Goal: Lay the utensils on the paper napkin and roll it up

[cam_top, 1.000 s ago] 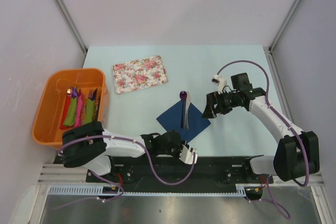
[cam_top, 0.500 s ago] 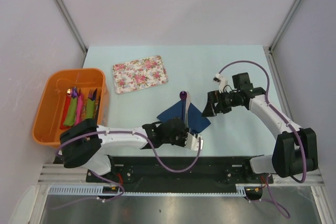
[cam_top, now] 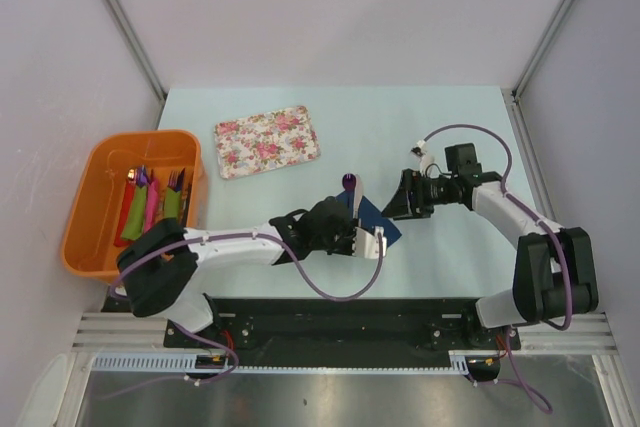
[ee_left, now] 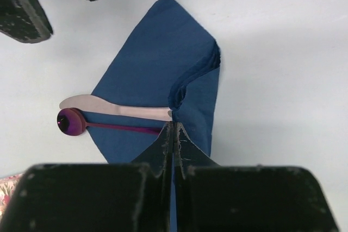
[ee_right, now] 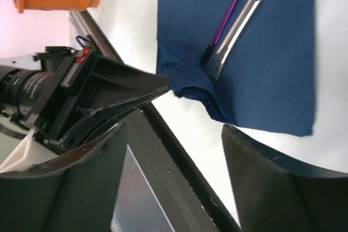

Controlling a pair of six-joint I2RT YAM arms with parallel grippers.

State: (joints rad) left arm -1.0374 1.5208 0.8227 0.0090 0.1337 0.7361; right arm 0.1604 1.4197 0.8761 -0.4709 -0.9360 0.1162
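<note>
Fingers [ee_left: 157,153] of my left gripper [ee_left: 173,134] are clamped shut on the paper napkin [ee_left: 152,69] corner, folded up against the utensils [ee_left: 119,111] lying across it. Right gripper [ee_right: 174,131] hangs wide and empty, close by. Tug hard and the thin sheet could tear or drag the cutlery off.
</note>
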